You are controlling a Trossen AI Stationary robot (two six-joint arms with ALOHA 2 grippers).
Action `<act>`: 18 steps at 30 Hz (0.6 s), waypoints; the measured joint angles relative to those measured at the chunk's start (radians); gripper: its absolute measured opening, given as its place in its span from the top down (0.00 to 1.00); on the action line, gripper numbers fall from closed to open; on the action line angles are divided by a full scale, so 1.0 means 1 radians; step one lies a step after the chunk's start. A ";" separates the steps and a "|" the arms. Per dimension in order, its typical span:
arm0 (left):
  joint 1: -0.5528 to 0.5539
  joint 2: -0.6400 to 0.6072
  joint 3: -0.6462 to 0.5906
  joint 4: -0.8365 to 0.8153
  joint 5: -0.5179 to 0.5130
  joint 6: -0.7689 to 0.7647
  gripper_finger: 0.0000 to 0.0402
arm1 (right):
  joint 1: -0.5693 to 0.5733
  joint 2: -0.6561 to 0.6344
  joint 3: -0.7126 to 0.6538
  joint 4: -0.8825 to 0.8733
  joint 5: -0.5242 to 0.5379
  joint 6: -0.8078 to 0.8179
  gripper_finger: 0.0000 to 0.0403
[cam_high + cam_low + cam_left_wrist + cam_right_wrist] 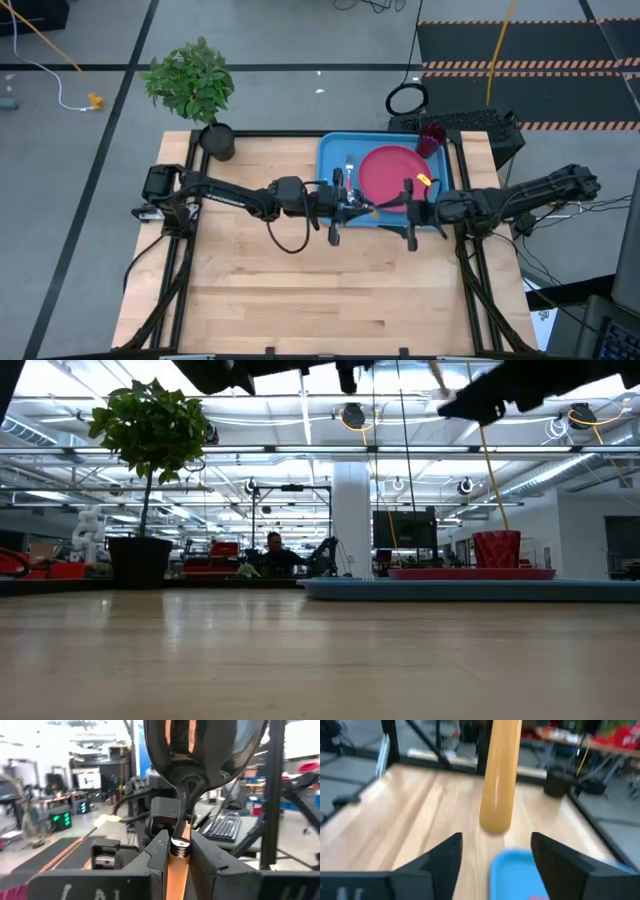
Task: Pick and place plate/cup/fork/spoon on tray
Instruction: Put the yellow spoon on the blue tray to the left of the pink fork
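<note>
The light-blue tray (335, 150) lies at the table's far right. On it rest the pink-red plate (390, 172), the fork (348, 165) left of the plate, and the maroon cup (432, 138) upright in the far right corner. My left gripper (352, 205) is shut on the spoon (200, 750) above the tray's near edge. The spoon stands upright, bowl up, orange handle down. My right gripper (400, 212) faces it from the right, open, with the handle's free end (495, 815) just ahead of its fingers, apart from them. My left gripper pinches the spoon between its two fingers where the metal neck meets the orange handle (180, 849). The fingers come about level from the table's left and lie across the spoon. The spoon is lifted clear, with the bowl above the fingers and the handle hanging below.
A potted plant (195, 85) stands at the table's far left corner. A keyboard (470, 122) sits beyond the far right edge. Bare wood (320, 290) covers the near half of the table. In the low view the tray (470, 589) carries the plate (470, 572) and the cup (497, 548).
</note>
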 joint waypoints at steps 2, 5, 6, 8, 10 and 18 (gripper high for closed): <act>0.007 -0.020 -0.001 -0.067 -0.034 -0.011 0.87 | -0.001 -0.024 0.000 -0.083 0.001 0.019 0.40; 0.013 -0.056 -0.001 -0.157 -0.167 -0.021 0.87 | 0.000 -0.055 0.000 -0.222 0.000 0.039 0.38; 0.013 -0.069 -0.001 -0.191 -0.223 -0.022 0.87 | 0.000 -0.059 0.000 -0.261 0.000 0.044 0.37; 0.009 -0.085 0.000 -0.245 -0.326 -0.031 0.87 | 0.000 -0.069 0.000 -0.329 0.002 0.042 0.37; 0.005 -0.101 0.000 -0.313 -0.405 -0.055 0.87 | -0.002 -0.070 0.000 -0.366 0.007 0.023 0.38; 0.006 -0.148 0.055 -0.577 -0.706 -0.214 0.87 | -0.023 -0.069 0.000 -0.306 0.036 -0.092 0.43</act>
